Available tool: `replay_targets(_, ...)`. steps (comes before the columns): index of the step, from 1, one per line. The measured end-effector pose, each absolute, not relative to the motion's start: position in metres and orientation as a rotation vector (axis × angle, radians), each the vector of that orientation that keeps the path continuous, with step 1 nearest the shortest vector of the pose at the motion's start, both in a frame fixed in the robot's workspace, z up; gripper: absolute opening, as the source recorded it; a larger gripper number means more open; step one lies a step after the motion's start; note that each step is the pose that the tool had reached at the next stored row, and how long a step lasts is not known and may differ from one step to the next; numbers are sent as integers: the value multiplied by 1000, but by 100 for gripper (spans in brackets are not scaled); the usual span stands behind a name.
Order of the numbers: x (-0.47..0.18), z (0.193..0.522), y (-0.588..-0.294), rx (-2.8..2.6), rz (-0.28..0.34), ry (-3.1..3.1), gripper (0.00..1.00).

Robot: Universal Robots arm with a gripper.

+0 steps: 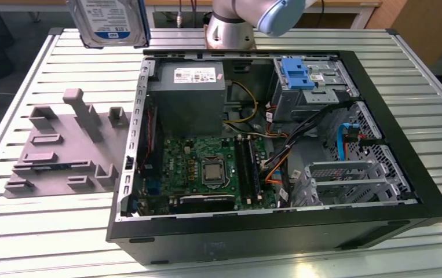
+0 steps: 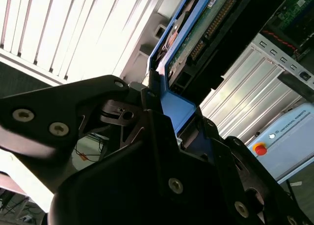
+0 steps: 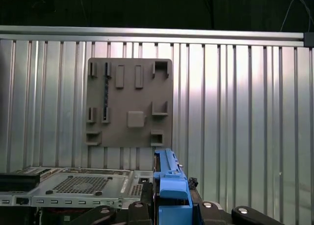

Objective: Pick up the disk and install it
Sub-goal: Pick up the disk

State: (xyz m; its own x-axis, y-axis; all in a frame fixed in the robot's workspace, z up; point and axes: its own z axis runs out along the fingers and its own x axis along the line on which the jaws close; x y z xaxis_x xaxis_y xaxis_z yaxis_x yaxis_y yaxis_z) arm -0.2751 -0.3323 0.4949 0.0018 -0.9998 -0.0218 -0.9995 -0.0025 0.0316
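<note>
Disk: the disk [image 1: 109, 22] is held aloft at the top of the exterior view, over the table's far edge and to that view's left of the arm. It is well apart from the computer case, with its white-and-blue label turned toward the camera.
Pincer: the gripper [image 2: 170, 107] is closed on the disk. In both wrist views, 1 blue side rail [image 3: 170, 188] is clamped between the black fingers [image 2: 152, 131]. The disk's circuit-board side is shown in the second wrist view.
Arm: the grey arm [image 1: 244, 20] is seen at the far side of the table, behind the case.
Computer case: the computer case [image 1: 282, 231] is laid open on the slatted table [image 1: 19, 226]. A motherboard [image 1: 205, 168] and a grey box [image 1: 186, 98] with a white sticker are exposed inside it.
Blue bracket: 1 bare blue bracket [image 1: 294, 72] is seated in a far bay, to the exterior view's right of the grey box.
Fixture plate: a grey plate [image 1: 58, 145] with raised blocks is laid on the table, just beside the case at the exterior view's left.
</note>
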Motion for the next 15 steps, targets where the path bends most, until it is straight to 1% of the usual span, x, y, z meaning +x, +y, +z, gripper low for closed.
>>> replay_targets(4,-263,495,-332,2219,-59,-2214,36)
replay_targets(11,-262,495,-333,2219,-59,-2214,36)
replay_targets(15,-262,495,-338,2219,-59,-2214,36)
